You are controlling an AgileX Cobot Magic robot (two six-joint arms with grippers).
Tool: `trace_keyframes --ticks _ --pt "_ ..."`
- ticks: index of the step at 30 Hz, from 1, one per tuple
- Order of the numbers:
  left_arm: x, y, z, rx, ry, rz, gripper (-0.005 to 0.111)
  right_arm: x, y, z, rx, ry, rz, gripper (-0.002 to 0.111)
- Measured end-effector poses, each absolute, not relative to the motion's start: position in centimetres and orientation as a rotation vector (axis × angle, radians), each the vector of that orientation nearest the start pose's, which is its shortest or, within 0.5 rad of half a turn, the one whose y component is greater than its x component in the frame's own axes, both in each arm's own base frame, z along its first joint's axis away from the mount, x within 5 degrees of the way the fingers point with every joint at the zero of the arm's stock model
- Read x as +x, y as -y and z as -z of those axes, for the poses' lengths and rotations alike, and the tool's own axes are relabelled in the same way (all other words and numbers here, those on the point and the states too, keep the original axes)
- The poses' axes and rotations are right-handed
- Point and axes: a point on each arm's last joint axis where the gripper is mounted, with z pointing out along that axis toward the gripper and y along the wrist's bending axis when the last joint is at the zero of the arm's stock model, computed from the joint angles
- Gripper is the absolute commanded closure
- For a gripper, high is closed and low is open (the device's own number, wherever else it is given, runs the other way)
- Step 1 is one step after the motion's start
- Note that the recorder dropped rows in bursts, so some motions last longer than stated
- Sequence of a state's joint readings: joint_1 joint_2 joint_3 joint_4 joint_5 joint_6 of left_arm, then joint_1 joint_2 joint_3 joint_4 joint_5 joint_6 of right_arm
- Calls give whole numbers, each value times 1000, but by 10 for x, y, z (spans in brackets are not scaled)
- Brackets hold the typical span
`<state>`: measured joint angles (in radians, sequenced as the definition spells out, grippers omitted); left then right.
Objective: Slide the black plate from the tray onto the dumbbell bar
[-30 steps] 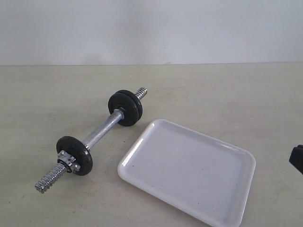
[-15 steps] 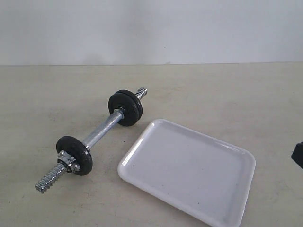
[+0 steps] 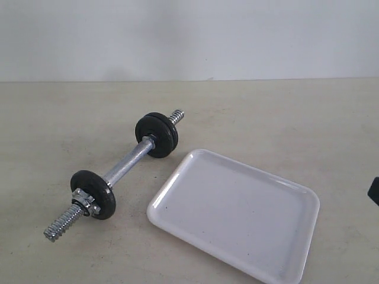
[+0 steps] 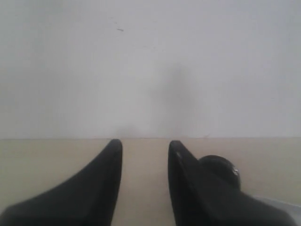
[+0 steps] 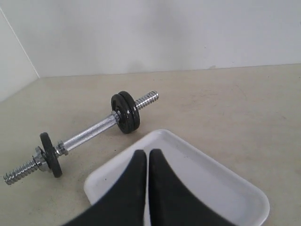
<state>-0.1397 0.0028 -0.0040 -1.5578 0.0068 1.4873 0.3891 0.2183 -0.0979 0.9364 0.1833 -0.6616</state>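
The dumbbell bar [image 3: 127, 163] lies on the table, left of the tray [image 3: 237, 220]. Two black plates [image 3: 157, 134] sit side by side near its far threaded end. One black disc [image 3: 93, 194] sits near the other end against the star nut [image 3: 84, 200]. The white tray holds nothing. My right gripper [image 5: 147, 153] is shut and empty to the right of the tray [image 5: 211, 183], with the bar [image 5: 89, 132] beyond it. Only a dark sliver of that arm [image 3: 374, 190] shows at the exterior view's right edge. My left gripper [image 4: 143, 143] is open and empty; a black disc [image 4: 221, 168] shows behind one finger.
The beige table [image 3: 284, 118] stretches back to a plain white wall [image 3: 189, 35]. The bar's bare threaded ends stick out past the discs on both sides.
The dark part of the right arm at the exterior view's right edge has slid further out to the right. The dumbbell and the tray have not moved.
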Motion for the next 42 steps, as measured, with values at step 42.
trace_keyframes --ticks 42 --pt "54 0 -187 -11 -1791 3 76 57 -1 -212 52 -1511 -59 109"
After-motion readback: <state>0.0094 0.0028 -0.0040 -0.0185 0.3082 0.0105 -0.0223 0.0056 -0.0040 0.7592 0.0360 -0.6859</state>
